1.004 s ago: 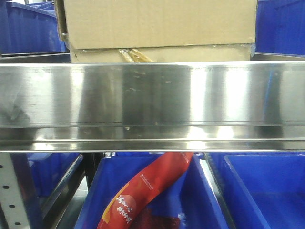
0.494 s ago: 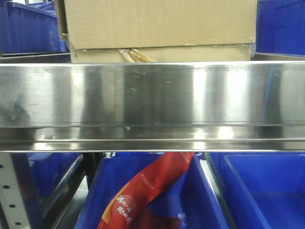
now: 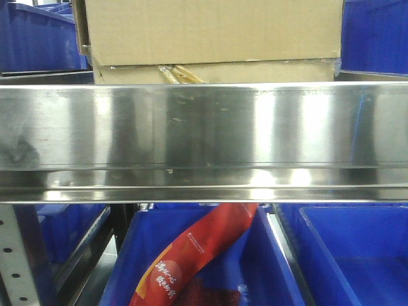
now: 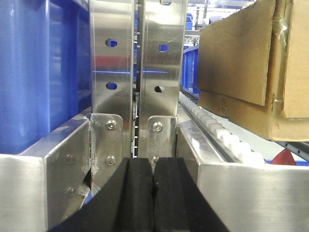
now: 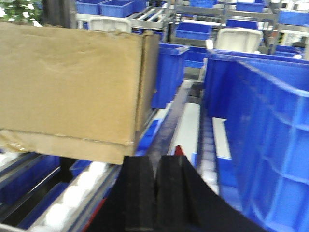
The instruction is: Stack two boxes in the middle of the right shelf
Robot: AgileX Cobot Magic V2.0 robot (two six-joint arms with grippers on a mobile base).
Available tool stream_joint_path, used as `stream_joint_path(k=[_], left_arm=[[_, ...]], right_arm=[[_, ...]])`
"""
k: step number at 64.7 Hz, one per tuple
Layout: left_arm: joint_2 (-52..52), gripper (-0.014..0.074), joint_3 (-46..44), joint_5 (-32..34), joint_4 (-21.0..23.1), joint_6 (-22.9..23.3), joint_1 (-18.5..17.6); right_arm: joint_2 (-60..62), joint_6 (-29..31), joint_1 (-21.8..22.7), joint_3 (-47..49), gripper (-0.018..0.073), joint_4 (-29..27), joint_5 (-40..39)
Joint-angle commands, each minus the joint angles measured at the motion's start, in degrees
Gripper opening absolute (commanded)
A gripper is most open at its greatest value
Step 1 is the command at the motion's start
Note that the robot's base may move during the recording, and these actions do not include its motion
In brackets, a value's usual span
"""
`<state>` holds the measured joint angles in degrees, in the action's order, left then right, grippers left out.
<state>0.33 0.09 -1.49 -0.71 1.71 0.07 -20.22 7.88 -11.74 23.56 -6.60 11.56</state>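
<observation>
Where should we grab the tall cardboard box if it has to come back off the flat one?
Probably by its two end faces, one arm per side. The tall box sits on the flat box behind the shelf lip, so the bottom is blocked. It looks too wide for one gripper, and blue bins flank it closely.

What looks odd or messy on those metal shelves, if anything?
The two boxes are stacked, but not squarely: the tall box overhangs the flat box beneath it on the left, and its side is creased. Below the shelf, a red printed packet lies slanted in a blue bin.
</observation>
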Motion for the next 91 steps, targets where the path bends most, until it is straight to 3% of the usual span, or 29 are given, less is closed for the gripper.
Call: stream_joint_path(k=[1, 19, 32, 91], left_arm=[[-0.33, -0.0111, -0.09, 1.12, 0.36, -0.08, 0.16], [-0.33, -0.0111, -0.09, 1.12, 0.36, -0.08, 0.16], [-0.33, -0.0111, -0.09, 1.12, 0.36, -0.08, 0.16], [-0.33, -0.0111, -0.09, 1.12, 0.36, -0.08, 0.16]], right_arm=[[1.34, 0.17, 2.18, -1.33, -0.0154, 0.54, -1.61], [12.74, -1.71, 10.16, -14.7, -0.0154, -2.03, -7.14], [20.22, -2.13, 10.78, -23.56, -0.0154, -2.03, -11.56], [20.22, -2.45, 10.78, -23.56, -0.0154, -2.03, -10.59]])
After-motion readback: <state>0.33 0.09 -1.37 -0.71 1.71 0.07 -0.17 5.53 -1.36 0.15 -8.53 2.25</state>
